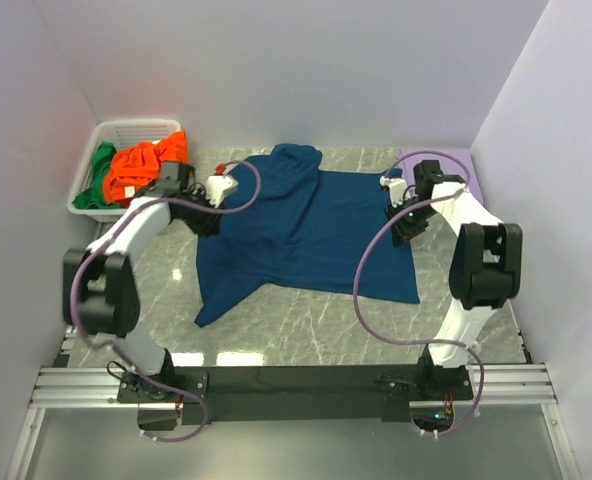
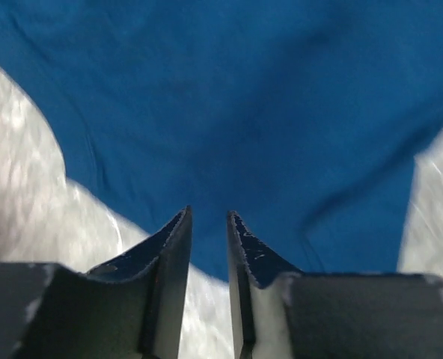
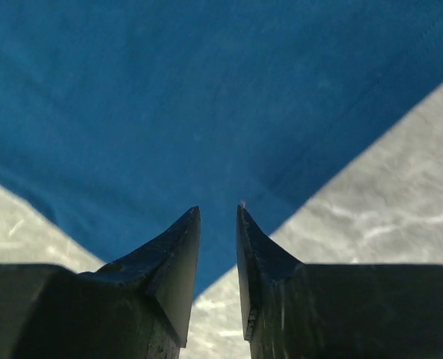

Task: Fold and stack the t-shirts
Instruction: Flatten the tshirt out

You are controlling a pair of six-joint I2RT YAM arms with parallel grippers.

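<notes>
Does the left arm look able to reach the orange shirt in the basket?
Probably yes: the left gripper is near the basket, the orange shirt lies on top, and nothing stands between them.

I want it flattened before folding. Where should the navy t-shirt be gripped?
Probably at its side edges, one arm from each side: the navy t-shirt lies spread, its far end bunched, and the left gripper and right gripper sit at those thin, flat edges.
</notes>
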